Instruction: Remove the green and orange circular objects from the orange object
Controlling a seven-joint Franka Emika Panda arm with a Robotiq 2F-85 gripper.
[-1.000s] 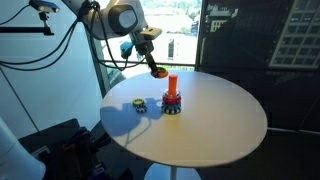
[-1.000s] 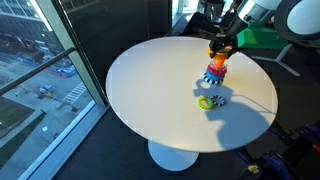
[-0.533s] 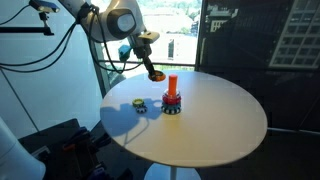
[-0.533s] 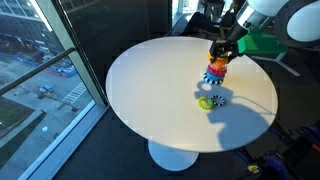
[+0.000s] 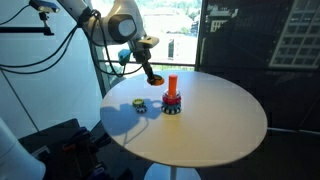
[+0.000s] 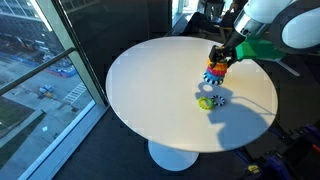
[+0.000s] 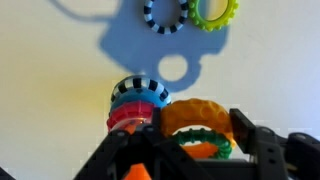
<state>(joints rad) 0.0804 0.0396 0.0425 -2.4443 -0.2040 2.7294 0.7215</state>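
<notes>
So the gripper (image 5: 153, 73) has its fingers (image 7: 262, 148) clamped on the orange doughnut-shaped plastic ring (image 7: 194, 117). It's up in the air just left of the slim orange-red plastic peg (image 5: 171, 86) and clear of it. The peg stands upright mid-frame on the round white worktop (image 5: 215, 125), with a few stacked rings (image 5: 172, 103) round its base. The yellowish-green plastic ring (image 7: 215, 10) lies flat at the wrist view's top edge, right beside a black-and-white striped ring (image 7: 164, 13).
</notes>
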